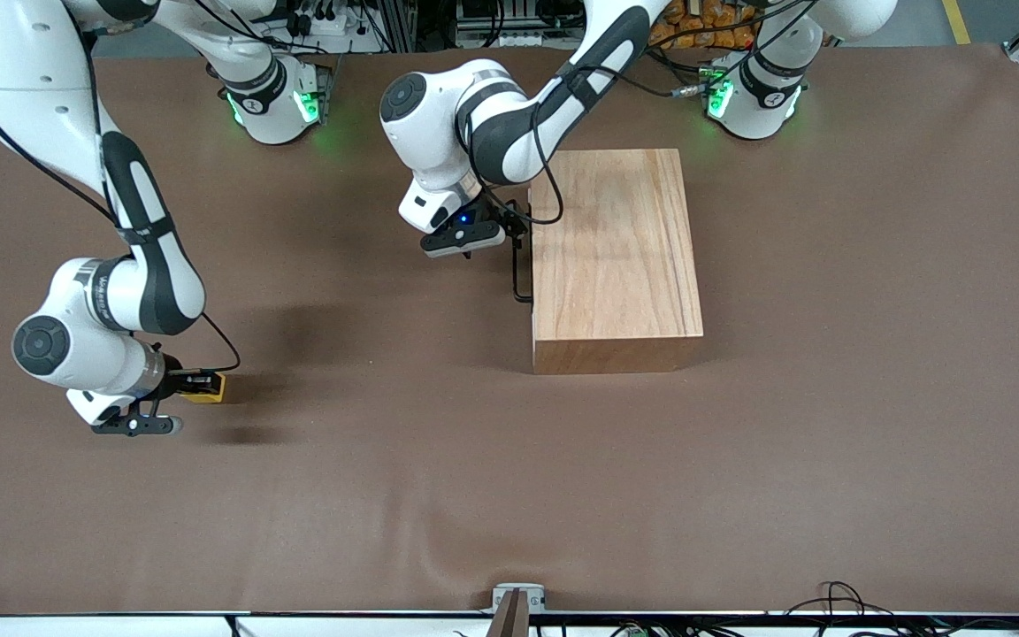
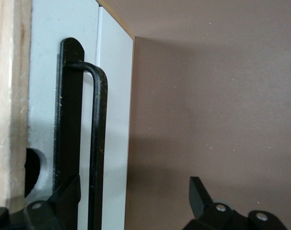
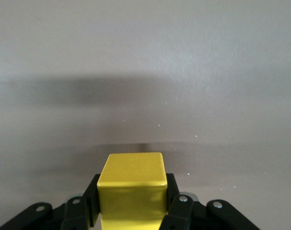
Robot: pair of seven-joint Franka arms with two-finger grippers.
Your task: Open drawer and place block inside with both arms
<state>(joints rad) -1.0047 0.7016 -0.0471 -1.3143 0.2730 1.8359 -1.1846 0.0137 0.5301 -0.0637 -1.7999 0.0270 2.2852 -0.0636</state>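
The light-wood box (image 1: 616, 257) stands mid-table with its drawer shut. The drawer's white front (image 2: 112, 120) and black loop handle (image 1: 518, 274) face the right arm's end of the table. My left gripper (image 1: 514, 232) is open at the handle. In the left wrist view my left gripper (image 2: 133, 191) has the handle's bar (image 2: 98, 143) between its spread fingers (image 2: 199, 191), not clamped. My right gripper (image 1: 195, 386) is shut on the yellow block (image 1: 210, 387), low over the table near the right arm's end. The block (image 3: 132, 184) sits squarely between the pads of my right gripper (image 3: 132, 199).
The brown table cloth (image 1: 739, 460) stretches wide around the box. The box is the only obstacle, with the left arm's elbow (image 1: 439, 106) above the cloth beside it. A small mount (image 1: 518, 602) sits at the table edge nearest the front camera.
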